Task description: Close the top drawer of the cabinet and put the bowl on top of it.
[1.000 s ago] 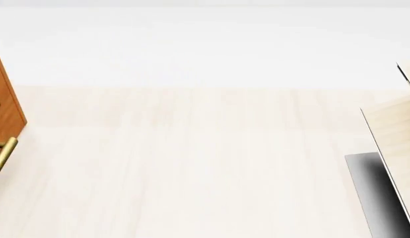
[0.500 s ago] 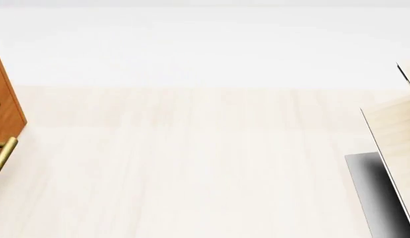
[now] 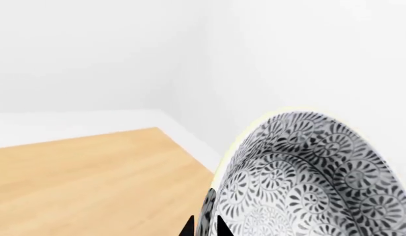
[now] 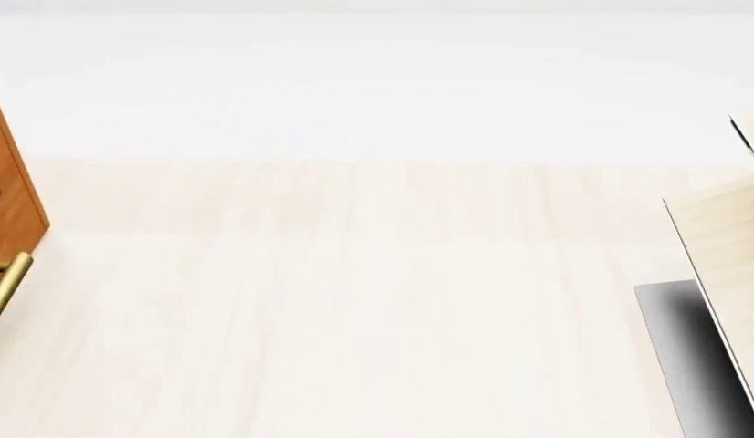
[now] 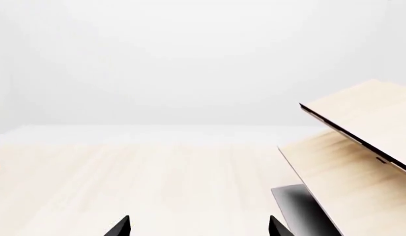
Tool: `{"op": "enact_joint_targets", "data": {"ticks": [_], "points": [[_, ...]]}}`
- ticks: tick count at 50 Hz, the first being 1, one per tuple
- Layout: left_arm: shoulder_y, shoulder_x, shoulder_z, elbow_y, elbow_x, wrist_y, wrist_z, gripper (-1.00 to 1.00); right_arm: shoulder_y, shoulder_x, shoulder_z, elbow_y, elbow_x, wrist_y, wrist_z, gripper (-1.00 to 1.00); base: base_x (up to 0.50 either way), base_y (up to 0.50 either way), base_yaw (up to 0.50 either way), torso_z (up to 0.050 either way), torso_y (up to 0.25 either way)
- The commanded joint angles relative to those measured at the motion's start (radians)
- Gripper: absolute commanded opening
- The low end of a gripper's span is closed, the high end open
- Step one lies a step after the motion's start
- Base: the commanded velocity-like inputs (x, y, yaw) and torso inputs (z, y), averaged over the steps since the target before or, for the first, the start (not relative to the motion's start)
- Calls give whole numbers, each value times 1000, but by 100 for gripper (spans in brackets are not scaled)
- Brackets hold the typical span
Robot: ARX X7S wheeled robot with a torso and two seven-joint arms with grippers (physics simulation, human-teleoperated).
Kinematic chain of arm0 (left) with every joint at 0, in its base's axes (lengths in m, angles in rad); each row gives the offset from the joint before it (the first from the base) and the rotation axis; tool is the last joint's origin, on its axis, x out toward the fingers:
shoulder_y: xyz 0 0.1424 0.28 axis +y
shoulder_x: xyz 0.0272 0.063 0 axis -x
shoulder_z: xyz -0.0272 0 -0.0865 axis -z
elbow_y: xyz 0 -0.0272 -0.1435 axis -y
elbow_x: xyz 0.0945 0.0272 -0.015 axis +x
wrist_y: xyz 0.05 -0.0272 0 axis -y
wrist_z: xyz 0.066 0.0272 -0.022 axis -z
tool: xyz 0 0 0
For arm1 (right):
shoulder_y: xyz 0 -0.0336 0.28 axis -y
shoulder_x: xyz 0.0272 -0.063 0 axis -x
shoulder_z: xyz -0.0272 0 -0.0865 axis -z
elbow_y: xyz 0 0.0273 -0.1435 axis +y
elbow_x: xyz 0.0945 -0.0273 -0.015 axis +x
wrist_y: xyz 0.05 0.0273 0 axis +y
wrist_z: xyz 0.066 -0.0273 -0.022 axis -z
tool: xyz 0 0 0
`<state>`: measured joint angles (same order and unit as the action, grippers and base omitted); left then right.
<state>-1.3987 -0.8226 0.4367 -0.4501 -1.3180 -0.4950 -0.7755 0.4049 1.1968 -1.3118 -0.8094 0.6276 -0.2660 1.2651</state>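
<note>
In the left wrist view the bowl (image 3: 308,177), white with a dense grey-blue floral pattern, fills the lower right, tilted on edge. My left gripper (image 3: 204,230) is shut on the bowl's rim, one black fingertip on each side of it. An orange-brown wooden surface (image 3: 91,182) lies past the bowl, and whether the bowl touches it I cannot tell. The cabinet (image 4: 12,182) shows only as a sliver at the head view's left edge, with brass handles (image 4: 5,283). Which of them belongs to the top drawer I cannot tell. My right gripper (image 5: 199,228) is open over bare pale floor.
A pale light-wood shelf unit (image 4: 730,246) with a dark base (image 4: 687,356) stands at the right, and appears as the shelf unit (image 5: 360,147) in the right wrist view. Pale wood floor (image 4: 352,301) runs between it and the cabinet. White walls stand behind.
</note>
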Motion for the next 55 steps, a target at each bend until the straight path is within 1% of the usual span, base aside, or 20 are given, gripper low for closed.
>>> {"op": "enact_joint_targets", "data": {"ticks": [1,9,20,30,50,55], "points": [[-32,10,-3,-81,45,35,47,-100,28,1,12,-25,31,46,4,100,0,0,0,0,0],[-53,29,-4,-158,63,63,83,-100,20,-3,14,-5,37,41,10,100,0,0,0,0,1],[-4,-4,-58,-166,49,117,2,-100,50,-32,24,9,73,77,-7,100,0,0,0,0,0],[11,-25,-76,-144,26,99,-50,-100,47,-32,27,11,73,74,-9,100,0,0,0,0,1],[71,-62,-119,-113,3,119,-137,-100,35,-35,29,23,65,59,-18,100,0,0,0,1,0],[75,-58,-115,-125,15,129,-133,-100,28,-32,30,26,62,50,-17,100,0,0,0,0,0]]}}
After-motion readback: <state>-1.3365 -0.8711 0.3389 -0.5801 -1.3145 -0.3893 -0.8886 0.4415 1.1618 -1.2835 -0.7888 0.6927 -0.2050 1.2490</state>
